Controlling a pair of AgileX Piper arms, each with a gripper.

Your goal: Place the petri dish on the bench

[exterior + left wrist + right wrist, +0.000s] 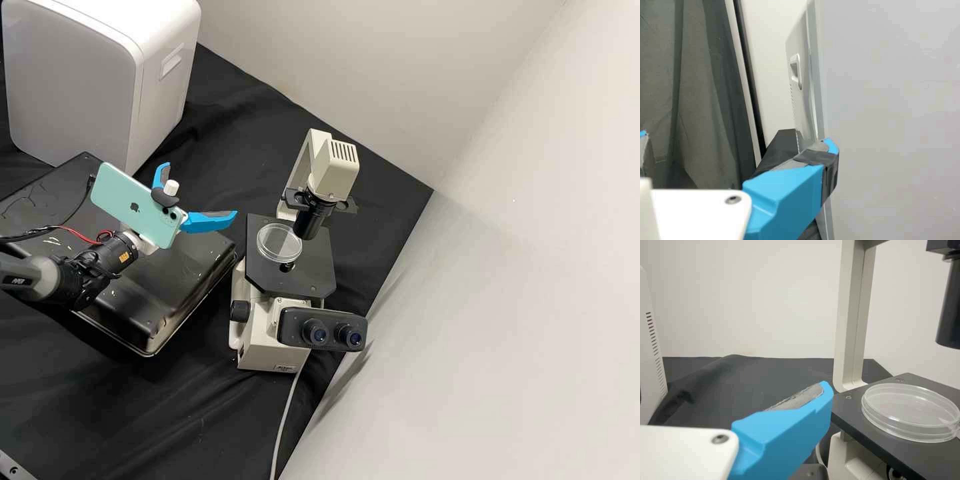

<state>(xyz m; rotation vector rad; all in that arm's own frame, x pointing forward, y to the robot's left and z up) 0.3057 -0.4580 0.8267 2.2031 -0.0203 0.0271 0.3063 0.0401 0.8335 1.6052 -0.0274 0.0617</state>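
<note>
Clear plastic, round and shallow, the petri dish (279,241) was seen lying flat on the black square stage (313,270) of the cream inverted microscope (267,337), just beside the dark condenser barrel (311,217). Nothing was gripped. The right gripper (198,192) was held in the air near the stage, apart from the dish, w/ its bright blue fingers (790,430) spread wide. The left gripper (735,142) was pointed at a white cabinet (802,110) w/ a recessed handle. Its blue tips were likewise seen set wide apart, w/ nothing between them.

Handling, as judged: the dish was taken to be very light, stiff but thin-walled, smooth and slippery. It could be cracked by a hard squeeze or skidded across the stage by a nudge. Whether a lid was on it could not be made out. If one was, a grip on the lid alone might leave the base behind. The best hold was judged to be low on the side wall, opp. sides pinched gently, approached from the side away from the barrel. The black cloth-covered bench (133,413) in front of the microscope was judged a fit spot for setting it down, kept level
</note>
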